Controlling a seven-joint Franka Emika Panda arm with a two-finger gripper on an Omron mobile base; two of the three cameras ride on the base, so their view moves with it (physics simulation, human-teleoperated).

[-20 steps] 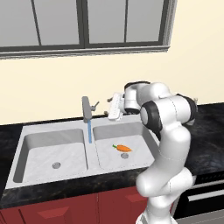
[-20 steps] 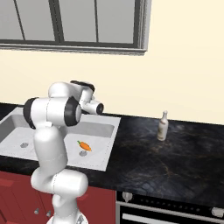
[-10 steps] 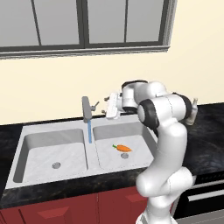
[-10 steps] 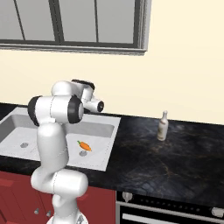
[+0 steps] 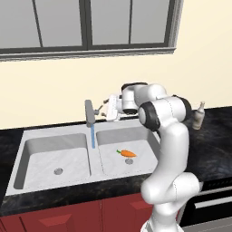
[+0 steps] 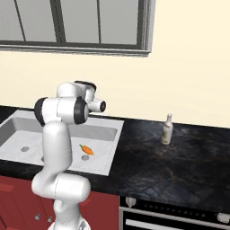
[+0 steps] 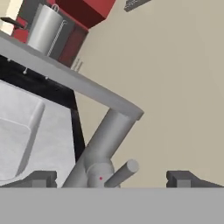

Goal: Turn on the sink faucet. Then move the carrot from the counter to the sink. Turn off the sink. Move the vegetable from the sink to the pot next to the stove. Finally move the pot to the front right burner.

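black marbled worktop (image 5: 54, 197) frames the sink (image 5: 59, 154), where the carrot (image 5: 127, 153) lies in the right bowl away from the running water. gripper (image 5: 108, 108), jaws wide and empty, sits beside the sink faucet (image 5: 90, 113); best to straddle the lever handle (image 7: 121, 172) squarely, then push it shut.
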